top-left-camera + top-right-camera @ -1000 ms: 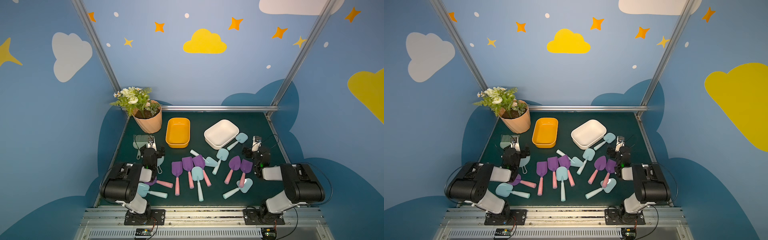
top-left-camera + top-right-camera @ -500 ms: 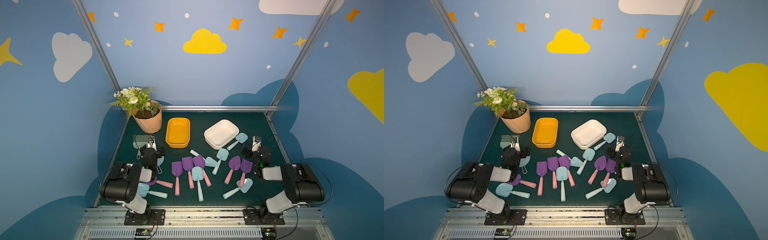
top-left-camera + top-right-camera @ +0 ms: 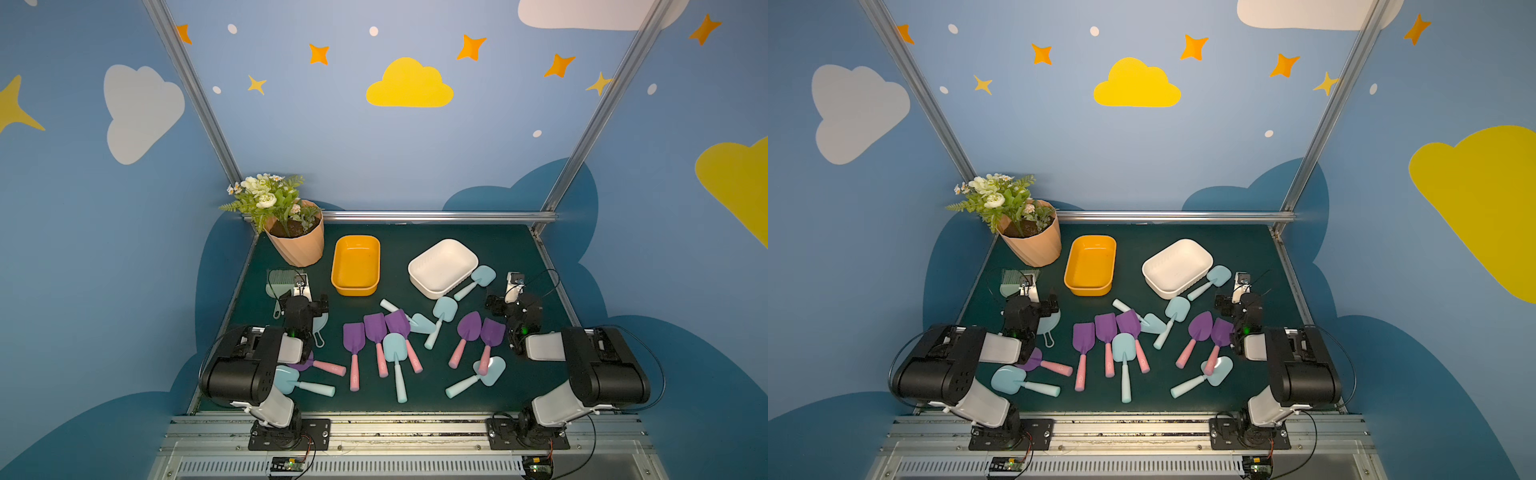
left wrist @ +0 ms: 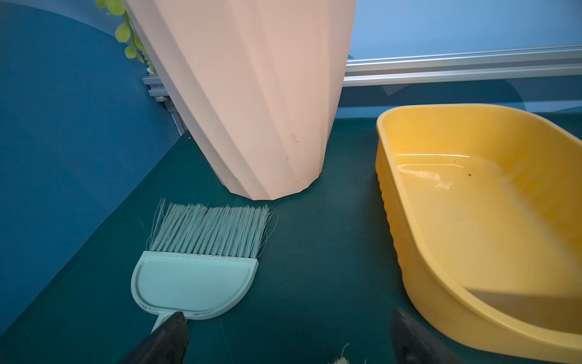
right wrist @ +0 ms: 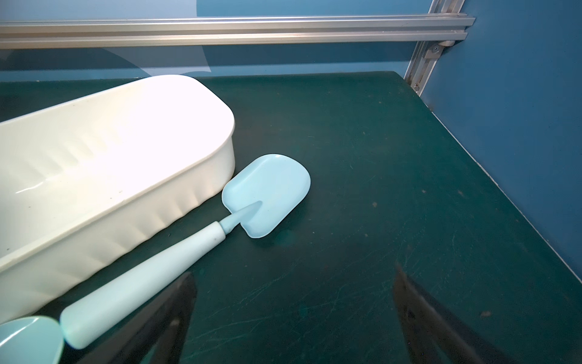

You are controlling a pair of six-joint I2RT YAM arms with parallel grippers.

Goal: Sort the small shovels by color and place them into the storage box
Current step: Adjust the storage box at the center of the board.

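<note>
Looking down on the dark green desk [image 3: 511, 249], I read it as a clock with the far rail at 12. The yellow-orange rounded plastic tub [image 3: 337, 266] sits near 11 and the white rounded plastic tub [image 3: 442, 266] near 1. Both are empty, so nothing is sorted yet. Two tubs for two colours, I judge, though I cannot tell which colour goes where.

The small plastic shovels [image 3: 376, 328] lie loose from the centre down to 6, purple blades on pink handles and pale blue blades on mint handles, several crossing one another. One pale blue shovel [image 5: 267, 195] lies along the white tub's wall near 2, just beside it; whether it touches I cannot say.

The left jaws at 9 and the right jaws at 3 are spread wide with nothing between them. They sit low at the desk's sides, which I take as parked clear of the pile.

The left arm [image 3: 245, 370] covers the blade of a purple shovel [image 3: 328, 368] at 8 and most of the light blue brush [image 3: 1052, 323]. In the left wrist view a jaw cuts off the handle of the grey-green bristle brush [image 4: 192, 283], lying by the ribbed peach flowerpot [image 4: 252, 110].
</note>
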